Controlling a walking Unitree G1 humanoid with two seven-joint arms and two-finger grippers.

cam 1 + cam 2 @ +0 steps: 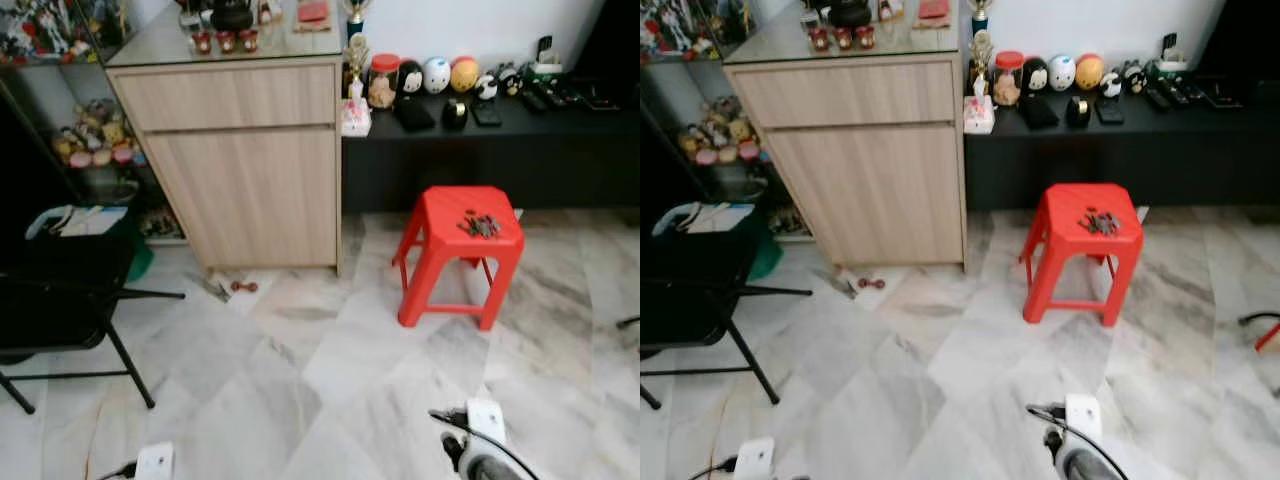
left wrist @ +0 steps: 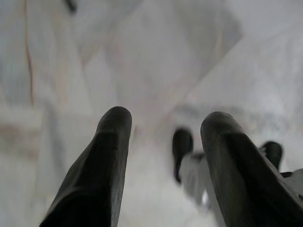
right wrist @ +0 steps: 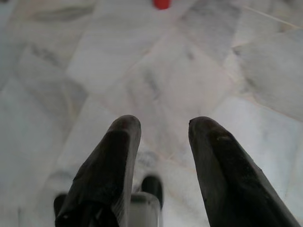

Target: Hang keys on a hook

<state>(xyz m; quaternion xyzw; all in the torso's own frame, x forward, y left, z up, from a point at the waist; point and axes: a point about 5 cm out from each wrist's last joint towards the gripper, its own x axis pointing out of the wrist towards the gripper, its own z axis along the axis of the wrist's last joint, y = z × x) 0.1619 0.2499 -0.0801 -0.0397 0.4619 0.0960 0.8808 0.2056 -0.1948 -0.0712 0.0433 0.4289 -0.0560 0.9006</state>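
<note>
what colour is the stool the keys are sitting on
Red. The stool with the keys on its seat shows best in the left eye view.

1. I see a red stool (image 1: pixel 455 245) standing on the marble floor (image 1: pixel 330 380), with the keys (image 1: pixel 481 225) lying on its seat.
2. A wooden cabinet (image 1: pixel 240 160) also stands on the floor, left of the stool.

Head cameras look forward and down, sharing the red stool (image 1: pixel 460 235) well ahead; both wrist cameras face marble floor (image 3: pixel 142 71) closely.
</note>
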